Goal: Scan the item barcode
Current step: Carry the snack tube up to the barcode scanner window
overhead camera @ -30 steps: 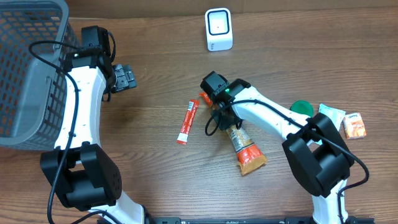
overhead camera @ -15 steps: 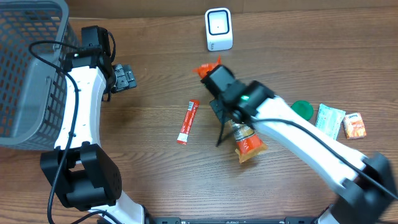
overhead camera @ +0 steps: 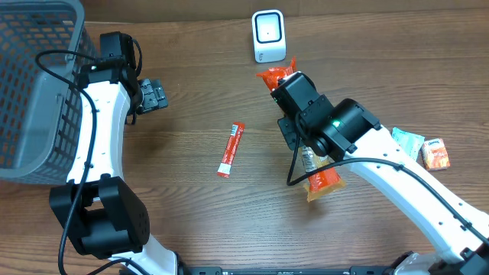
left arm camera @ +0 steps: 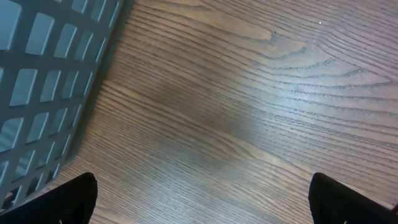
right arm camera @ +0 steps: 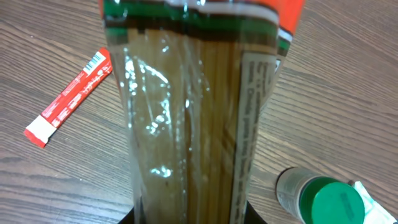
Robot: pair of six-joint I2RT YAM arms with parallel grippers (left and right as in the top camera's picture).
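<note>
Right hand [overhead camera: 298,130] points pasta [overhead camera: 321,177] toward scanner [overhead camera: 269,36].

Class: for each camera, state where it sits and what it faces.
Overhead: above the table, looking down on both arms, basket, scanner.
Left wrist: on the left gripper, facing table and basket wall; open fingertips show.
Right wrist: on the right gripper, facing its held spaghetti packet; gripper barely shows.
Shared: red sachet, overhead and right wrist.

Print on the pasta packet [right arm camera: 186,112] is illegible.
</note>
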